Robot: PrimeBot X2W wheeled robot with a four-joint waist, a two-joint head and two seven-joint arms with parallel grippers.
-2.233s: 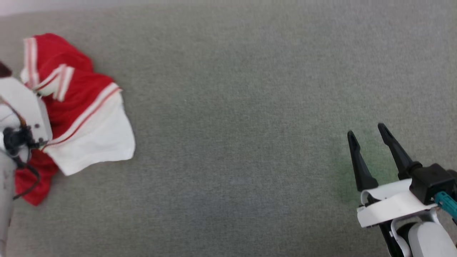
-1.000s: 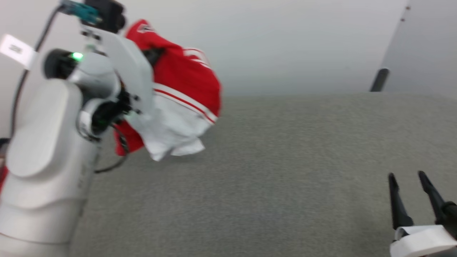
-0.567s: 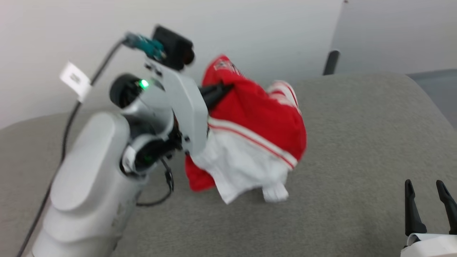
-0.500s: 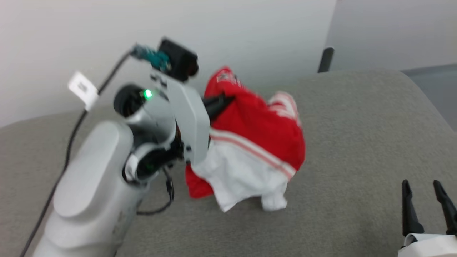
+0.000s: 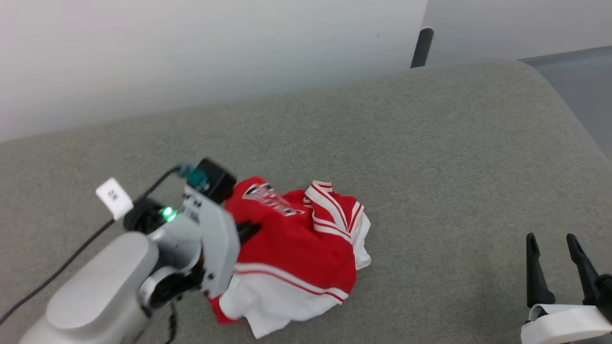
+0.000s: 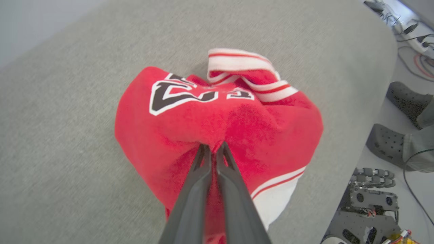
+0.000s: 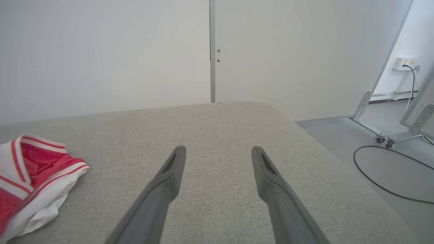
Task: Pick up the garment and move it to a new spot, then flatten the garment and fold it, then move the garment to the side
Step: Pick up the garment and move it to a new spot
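Left claw [image 6: 213,149], at the lower left of the head view, is pinched tight on a red fold of the garment [image 5: 296,253]. That garment sits bunched on the grey table [image 5: 454,143], left of centre in the lower frame. Right claw [image 5: 552,241], in the lower right corner, stands wide and holds nothing, well apart from the garment.

Head view: high, facing forward and down across grey desk [image 5: 430,143] toward white wall [image 5: 191,48]. Left wrist view: very close, looking steeply down along left gripper [image 6: 213,147] onto garment [image 6: 190,118]. Right wrist view: low, near level along right gripper [image 7: 218,150], facing wall. Shared by all three: desk, garment.
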